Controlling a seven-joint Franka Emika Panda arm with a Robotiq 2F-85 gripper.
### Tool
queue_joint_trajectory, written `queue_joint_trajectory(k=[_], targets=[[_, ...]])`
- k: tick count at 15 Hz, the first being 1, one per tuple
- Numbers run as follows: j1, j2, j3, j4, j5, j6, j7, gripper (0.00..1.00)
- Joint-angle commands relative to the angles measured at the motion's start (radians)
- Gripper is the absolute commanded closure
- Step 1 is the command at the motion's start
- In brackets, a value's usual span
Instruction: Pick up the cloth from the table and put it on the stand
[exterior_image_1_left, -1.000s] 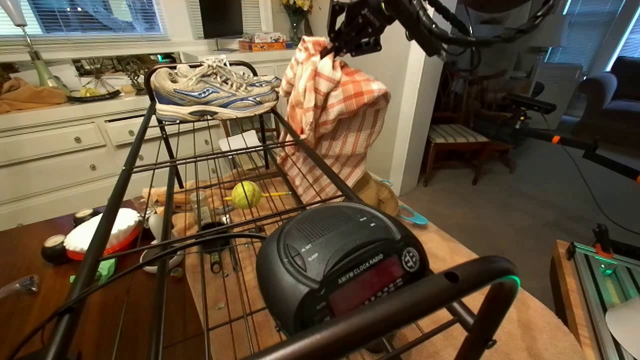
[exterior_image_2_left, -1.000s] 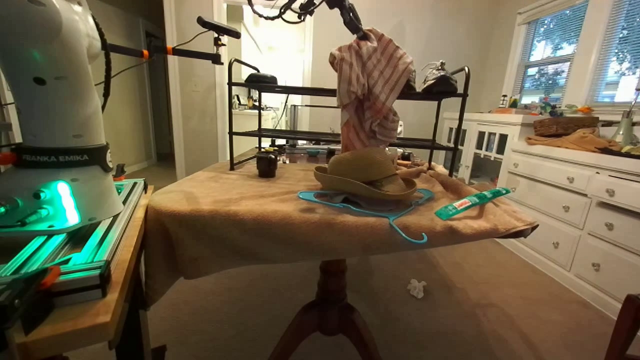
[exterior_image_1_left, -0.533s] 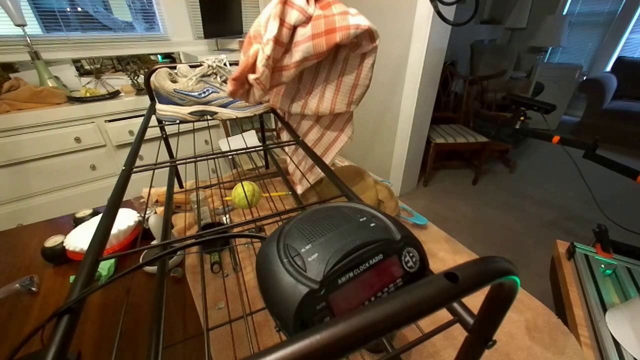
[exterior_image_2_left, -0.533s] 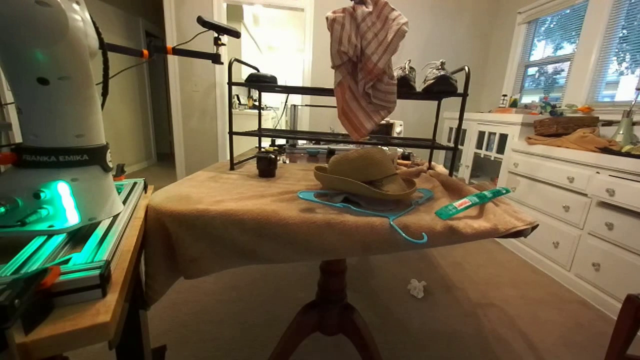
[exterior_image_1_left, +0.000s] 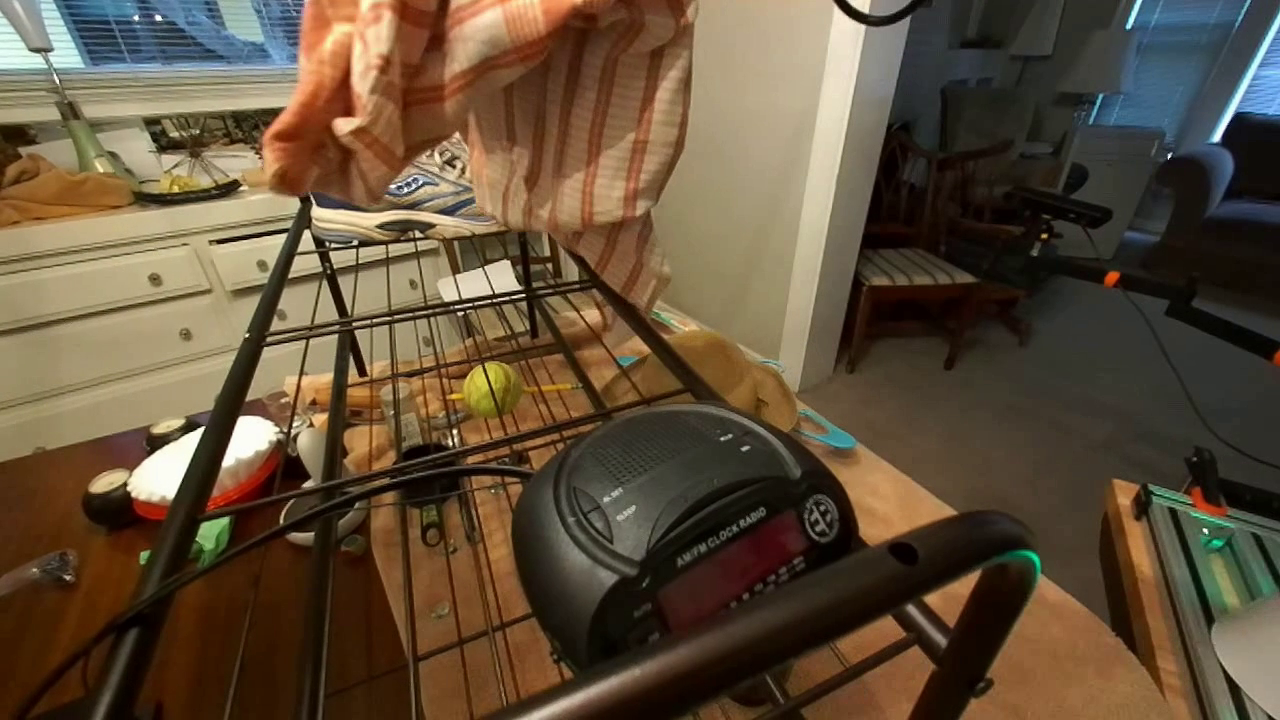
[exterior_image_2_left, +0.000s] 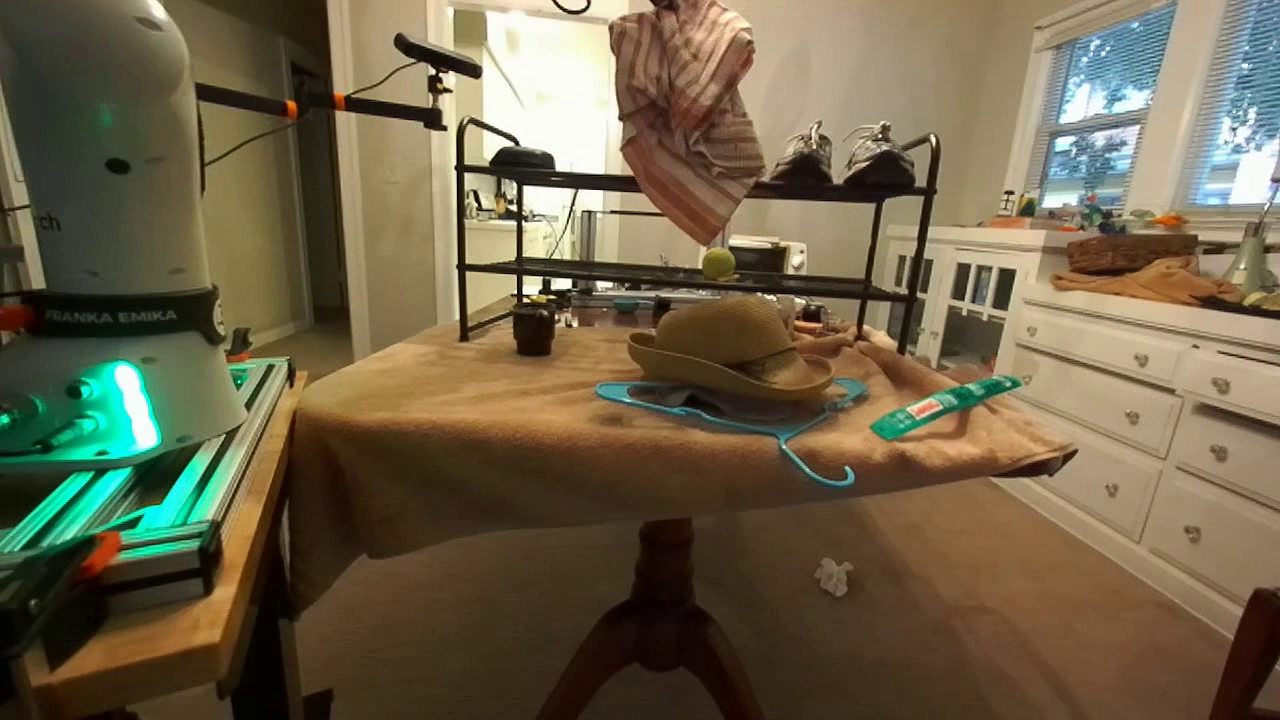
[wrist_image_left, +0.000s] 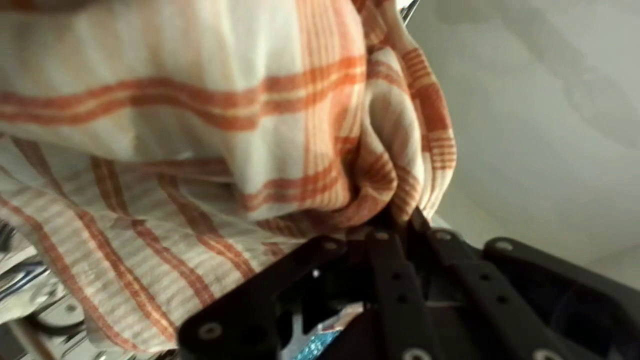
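Wall (exterior_image_2_left: 880, 60), cloth (exterior_image_2_left: 690, 110) lengthwise vert., pointing dn

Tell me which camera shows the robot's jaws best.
The wrist view: the jaws fill much of its lower right, pinching the bunched cloth. In both exterior views the cloth runs up to the picture's top edge, leaving at most a dark sliver of the jaws.

- Cloth (wrist_image_left: 280, 150): soft, matt, crinkled weave.
- Stand (exterior_image_1_left: 780, 615): smooth, semi-gloss metal.
- Clock radio (exterior_image_1_left: 660, 500): matt plastic, glossy display (exterior_image_1_left: 735, 575).
- Hat (exterior_image_2_left: 722, 340): rough, matt straw.
- Table (exterior_image_1_left: 280, 630): smooth wood.
- Table cover (exterior_image_2_left: 520, 450): fuzzy fabric.
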Motion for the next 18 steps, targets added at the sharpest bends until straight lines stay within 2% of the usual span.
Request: queue_joint_trajectory(k=[1,3,5,9,12,18], targets=[[0.149,0.113,-0.056,0.149,0.274,-0.074,-0.25,0.98],[0.148,0.175,-0.047,0.211,0.436,-0.131,-0.395,0.98],[0.115,0.239,-0.049,0.264,0.489,-0.197,-0.453,0.98],[0.06,0.368,-0.071,0.352,0.489,-0.265,-0.475,0.98],[0.028,0.451,-0.059,0.421,0.515,-0.307,-0.479,0.98],[0.011,0.543,-0.026,0.51,0.558,-0.374,-0.493,0.98]])
